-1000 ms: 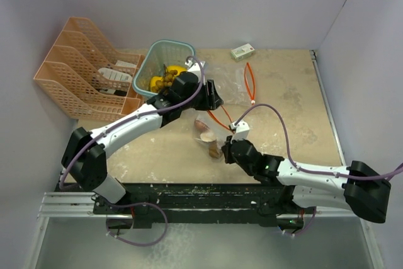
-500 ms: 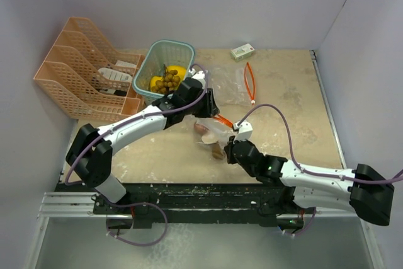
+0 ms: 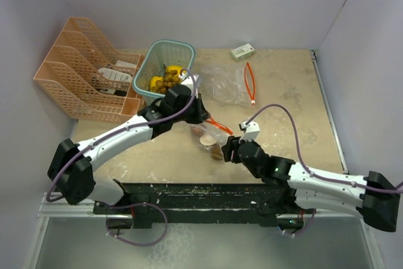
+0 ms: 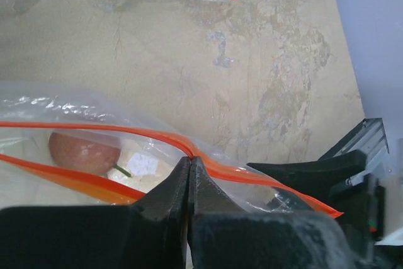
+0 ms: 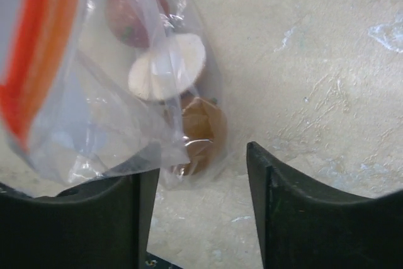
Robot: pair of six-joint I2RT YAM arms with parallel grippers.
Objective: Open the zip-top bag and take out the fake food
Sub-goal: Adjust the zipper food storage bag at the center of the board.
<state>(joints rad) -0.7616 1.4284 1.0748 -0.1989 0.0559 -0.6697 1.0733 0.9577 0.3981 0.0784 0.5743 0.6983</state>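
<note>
The bag point(image 3: 211, 135) lies mid-frame on the bench point(image 3: 289, 92), holding a red piece point(image 5: 129, 14), beige piece point(image 5: 167, 67) and brown piece point(image 5: 201, 130). The left fingers point(image 4: 167, 196) are pinched shut on its orange zip strip point(image 4: 94, 128), seemingly to lift one lip and hold the mouth open. The right fingers point(image 5: 280, 206) stand apart by the bag's bottom, gripping nothing. The basket point(image 3: 146, 61), upper left, has yellow fruit point(image 3: 155, 84) and grapes point(image 3: 167, 80).
</note>
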